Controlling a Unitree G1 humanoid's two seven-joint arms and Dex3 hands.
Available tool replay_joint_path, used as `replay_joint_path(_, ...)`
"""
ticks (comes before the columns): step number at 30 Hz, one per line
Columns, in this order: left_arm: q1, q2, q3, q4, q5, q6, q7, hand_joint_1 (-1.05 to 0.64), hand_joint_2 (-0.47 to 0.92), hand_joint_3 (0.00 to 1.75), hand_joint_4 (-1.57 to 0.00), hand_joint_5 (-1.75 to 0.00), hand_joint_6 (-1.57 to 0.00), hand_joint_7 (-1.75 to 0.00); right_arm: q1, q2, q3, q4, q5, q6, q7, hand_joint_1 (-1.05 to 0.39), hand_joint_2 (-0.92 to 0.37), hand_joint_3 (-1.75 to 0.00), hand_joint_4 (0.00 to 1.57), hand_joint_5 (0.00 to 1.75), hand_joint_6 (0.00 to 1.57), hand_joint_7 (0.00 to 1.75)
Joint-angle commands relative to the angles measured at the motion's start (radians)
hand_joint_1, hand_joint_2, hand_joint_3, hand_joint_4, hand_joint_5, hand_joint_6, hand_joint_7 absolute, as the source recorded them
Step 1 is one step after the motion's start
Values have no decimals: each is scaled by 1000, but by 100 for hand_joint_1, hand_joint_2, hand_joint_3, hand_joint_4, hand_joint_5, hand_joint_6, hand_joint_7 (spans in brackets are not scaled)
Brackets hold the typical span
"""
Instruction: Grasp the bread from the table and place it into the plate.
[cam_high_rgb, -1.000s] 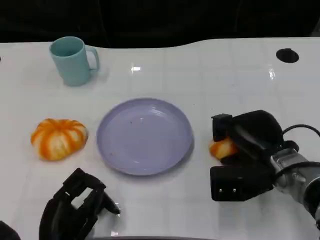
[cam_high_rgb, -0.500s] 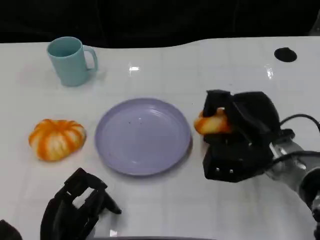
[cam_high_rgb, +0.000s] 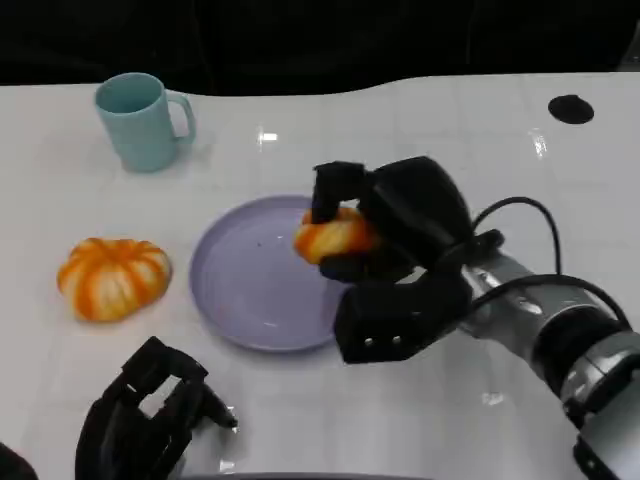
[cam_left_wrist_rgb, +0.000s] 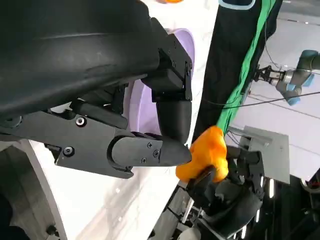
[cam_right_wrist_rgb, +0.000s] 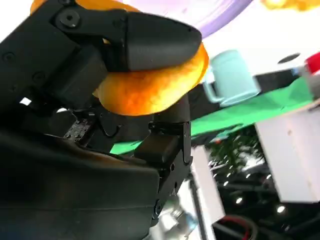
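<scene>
Item 1: bread (cam_high_rgb: 333, 236), small orange roll. We log it held by right hand (cam_high_rgb: 385, 240), fingers clamped over top and under, raised above right part of plate (cam_high_rgb: 240, 290); not resting on it.
Item 2: plate, lavender, round, mid table (cam_high_rgb: 450, 130), nothing lying in it.
Item 3: left hand (cam_high_rgb: 150, 410), near edge of table, holding nothing, fingers nearly closed.
Item 4: second orange-and-white bun (cam_high_rgb: 113, 277), on table just left of plate.
Item 5: teal mug (cam_high_rgb: 140, 120), upright, far left, well apart from plate.
</scene>
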Motion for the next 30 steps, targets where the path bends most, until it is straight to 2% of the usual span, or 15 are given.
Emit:
replay_joint_path(1,7,23,0,-6,3,10,0,-52,92,25,-60,-175,-51,-151,-30,35,15,12,-7,30,22,-105,-92,-123,157,175,157,175)
replay_joint_path(9,3,28,3,3,-2,4,-12,-53,92,26,-60,-175,-49,-154,-26,96,31,28,-11,81,20,-105,-92,-120,157,175,157,175)
replay_joint_path(10,2,27,4,4,-3,4,-12,-53,92,26,-60,-175,-49,-154,-26,98,34,29,-12,87,24,-104,-92,-117,147,175,125,175)
replay_joint_path(11,2,28,4,5,-3,2,-14,-53,92,26,-60,-175,-49,-154,-30,99,44,31,-18,101,37,-103,-92,-114,139,175,107,175)
replay_joint_path(12,2,27,4,1,-4,7,-10,-53,92,26,-60,-175,-48,-154,-35,100,53,33,-23,117,62,-104,-92,-107,110,175,70,175)
replay_joint_path(13,2,27,4,0,-5,11,-8,-53,92,25,-60,-175,-49,-154,-40,100,59,35,-28,129,88,-104,-92,-101,54,175,29,172)
replay_joint_path(14,2,27,4,-1,-4,10,-7,-53,92,25,-60,-175,-49,-154,-44,100,63,37,-30,141,128,-105,-92,-97,28,175,15,165)
replay_joint_path(15,1,27,4,0,-2,8,-6,-53,92,25,-60,-175,-50,-153,-49,101,63,39,-29,150,171,-105,-92,-92,14,167,7,143)
replay_joint_path(16,0,29,3,3,0,3,-9,-53,92,25,-61,-175,-50,-154,-52,102,61,39,-27,157,210,-105,-92,-85,6,139,3,92)
replay_joint_path(17,-1,31,2,6,3,-1,-9,-53,92,26,-61,-175,-50,-154,-54,101,60,38,-26,165,239,-105,-92,-80,3,99,1,47)
replay_joint_path(18,-2,32,2,7,4,-2,-10,-54,92,26,-61,-175,-50,-154,-54,100,62,37,-28,170,258,-105,-92,-75,1,52,1,24)
replay_joint_path(19,-3,32,3,9,0,-1,-14,-54,92,26,-61,-175,-50,-154,-54,99,64,35,-31,174,269,-105,-92,-73,1,21,0,10)
replay_joint_path(20,-4,33,4,11,-1,-1,-17,-54,92,27,-61,-175,-50,-154,-54,98,66,34,-32,177,281,-105,-92,-71,0,11,0,5)
replay_joint_path(22,-6,33,4,14,-1,-3,-18,-54,92,27,-61,-175,-49,-154,-56,96,67,32,-31,186,311,-105,-92,-70,0,2,0,1)
replay_joint_path(30,-12,30,4,15,-1,4,-12,-53,92,27,-61,-175,-49,-155,-50,70,40,21,-2,169,373,-105,-92,-77,0,0,0,0)
